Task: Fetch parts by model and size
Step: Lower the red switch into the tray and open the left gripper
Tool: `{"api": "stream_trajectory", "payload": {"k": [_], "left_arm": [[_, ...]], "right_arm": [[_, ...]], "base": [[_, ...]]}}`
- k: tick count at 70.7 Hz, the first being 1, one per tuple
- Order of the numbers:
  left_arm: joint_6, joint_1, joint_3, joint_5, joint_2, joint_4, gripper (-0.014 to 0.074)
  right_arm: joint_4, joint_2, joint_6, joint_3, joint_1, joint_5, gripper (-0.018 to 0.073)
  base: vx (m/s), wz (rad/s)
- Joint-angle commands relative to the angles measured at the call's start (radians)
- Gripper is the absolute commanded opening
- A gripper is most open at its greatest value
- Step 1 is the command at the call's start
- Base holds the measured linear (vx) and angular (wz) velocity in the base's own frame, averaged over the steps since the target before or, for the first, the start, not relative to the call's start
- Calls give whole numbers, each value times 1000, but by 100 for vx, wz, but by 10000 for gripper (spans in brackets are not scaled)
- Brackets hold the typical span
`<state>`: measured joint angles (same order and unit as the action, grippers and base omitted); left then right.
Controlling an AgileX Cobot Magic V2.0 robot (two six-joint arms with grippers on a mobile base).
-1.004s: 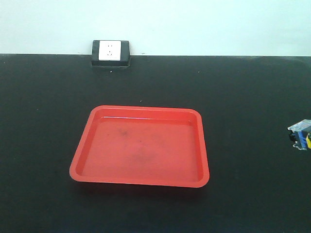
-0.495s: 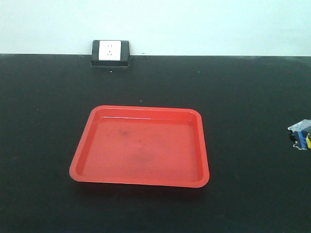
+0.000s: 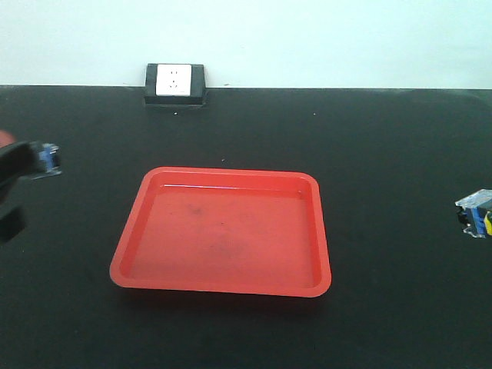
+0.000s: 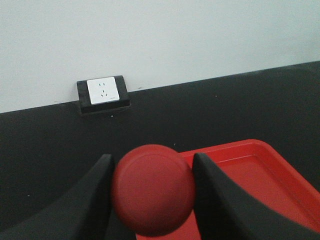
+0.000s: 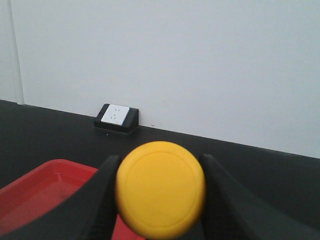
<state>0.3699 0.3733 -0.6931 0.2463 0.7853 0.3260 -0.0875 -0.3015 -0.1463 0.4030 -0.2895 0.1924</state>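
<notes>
I am holding the red switch [image 4: 152, 189] in my left gripper [image 4: 152, 161]; the two dark fingers [image 4: 97, 200] are pressing against its sides, closed only as far as the part allows, and its round mushroom cap is filling the gap and facing the wrist camera. In the front view this gripper [image 3: 27, 163] is showing at the left edge, with a blue bit of the switch's base poking out, off the left side of the red tray [image 3: 223, 286] and apart from it. My right gripper [image 5: 159, 160] is gripping the yellow switch [image 5: 160, 189] in the same way, fingers shut on its flanks, cap towards the camera. From the front only that switch's blue-and-yellow base [image 3: 477, 212] is appearing at the right edge, well apart from the tray's right rim. The tray is lying on the black table [image 3: 384, 138]; a white wall socket [image 3: 174, 81] is sitting at the table's far edge against the pale wall.
</notes>
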Motion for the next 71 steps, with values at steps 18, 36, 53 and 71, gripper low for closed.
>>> {"api": "stream_trajectory", "payload": {"k": [18,36,53,71], "left_arm": [[4,47,-194,-107,396,-17,3],[5,65,-252,-123,644,-18,4],[15,65,-252,-189,776,-18,8],[15,65,-252,-220,857,-71,54]], "right_arm": [[0,-10,-6,27,5,-87,-8],[0,-10,-6,27,5,-87,-8],[0,-10,-6,27,5,-87,-8],[0,-10,-6,27,5,-87,-8]], "base": [[0,0],[0,0],[0,0],[0,0]]}}
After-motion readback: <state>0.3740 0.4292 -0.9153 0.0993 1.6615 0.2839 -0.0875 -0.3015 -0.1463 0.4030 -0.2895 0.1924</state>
